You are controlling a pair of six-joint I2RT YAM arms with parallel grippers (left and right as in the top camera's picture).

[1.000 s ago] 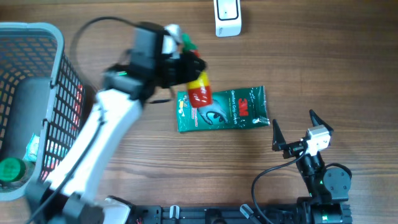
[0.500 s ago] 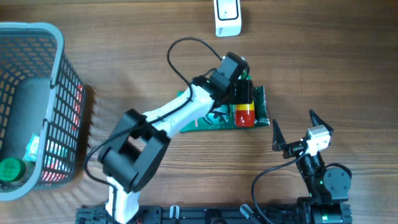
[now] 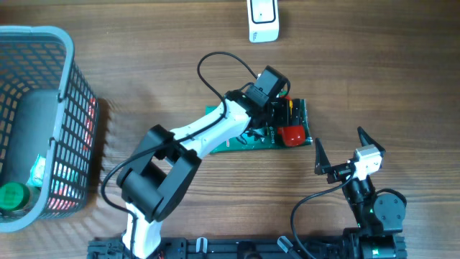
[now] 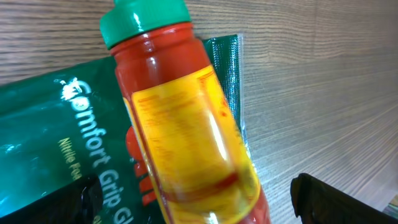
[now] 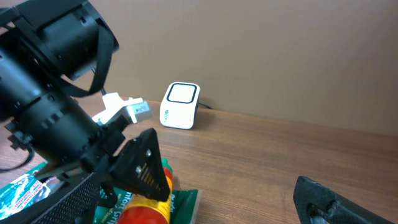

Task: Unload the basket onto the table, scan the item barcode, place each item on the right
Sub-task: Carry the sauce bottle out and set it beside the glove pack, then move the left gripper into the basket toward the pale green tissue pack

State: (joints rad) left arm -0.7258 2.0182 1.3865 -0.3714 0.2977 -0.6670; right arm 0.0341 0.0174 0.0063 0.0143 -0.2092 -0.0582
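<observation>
Bottle (image 4: pixel 186 124) of red sauce, lying on its side at mid-bench, on top of the right end of a green pouch (image 4: pixel 56 137). Clear plastic body filled with red, wide yellow label (image 4: pixel 193 143) with small print too blurred to read, green screw cap (image 4: pixel 146 18) at one end.

Nearest the front edge, well apart from the bottle: right end effector (image 3: pixel 341 149), fingers spread wide, gripping nothing, hovering above bare wooden bench (image 3: pixel 402 79).

Further in: left end effector (image 4: pixel 199 193) directly over the bottle, black fingers (image 4: pixel 333 199) standing wide on either side of it, neither one touching it. From overhead, the red base end, a bit of yellow label and part of the green cap and red neck visible around the arm.

Under the bottle: pouch flat on the bench, white lettering reading "Comfort Grip".

Off to the left: grey mesh basket (image 3: pixel 79 122) with a green-capped item (image 3: pixel 11 196) inside.

Furthest back, at the far edge: small white scanner (image 3: pixel 263 21), well apart from bottle and pouch.
</observation>
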